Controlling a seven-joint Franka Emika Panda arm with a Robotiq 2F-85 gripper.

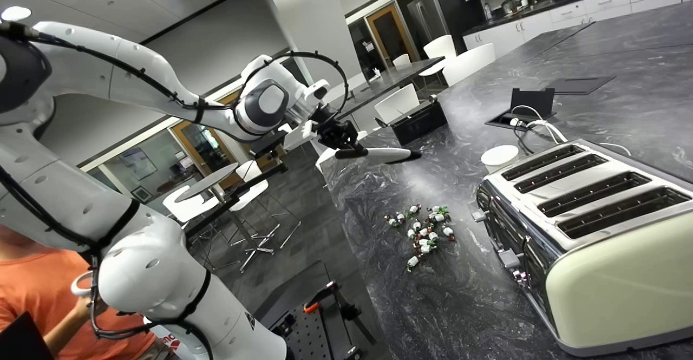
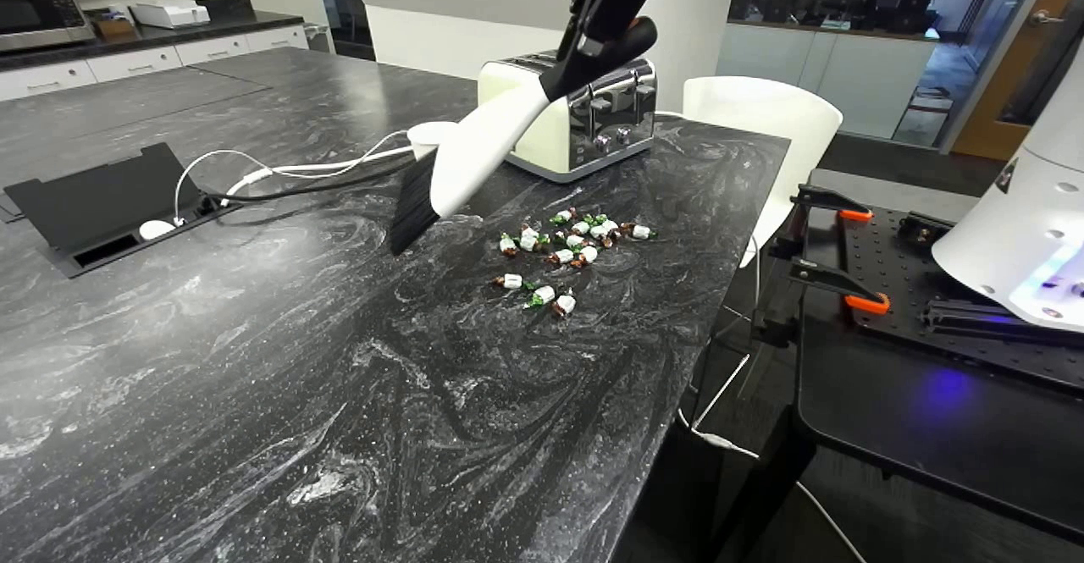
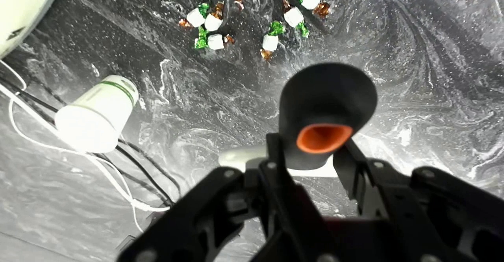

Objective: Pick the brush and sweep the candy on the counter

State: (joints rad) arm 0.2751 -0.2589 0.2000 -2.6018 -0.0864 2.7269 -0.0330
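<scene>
The brush has a white body, black bristles and a black handle with an orange-lined hole. It shows in both exterior views (image 1: 382, 156) (image 2: 489, 146) and in the wrist view (image 3: 328, 92). My gripper (image 1: 346, 141) (image 2: 603, 34) (image 3: 311, 147) is shut on the black handle. It holds the brush tilted, bristles lower, apparently above the dark grey counter (image 1: 460, 300) (image 2: 322, 402) (image 3: 177, 84). The candy (image 1: 425, 234) (image 2: 586, 252) (image 3: 213, 22), white pieces with green and brown ends, lies scattered on the counter, apart from the bristles. The wrist view mostly hides the brush head.
A cream four-slot toaster (image 1: 606, 289) (image 2: 533, 135) (image 3: 21, 6) stands beside the candy. A white cup (image 1: 499, 157) (image 2: 430, 133) (image 3: 98, 112), white and black cables, and an open outlet box (image 1: 533, 100) (image 2: 102, 195) are near. A black box (image 1: 419, 123) sits at the counter's edge.
</scene>
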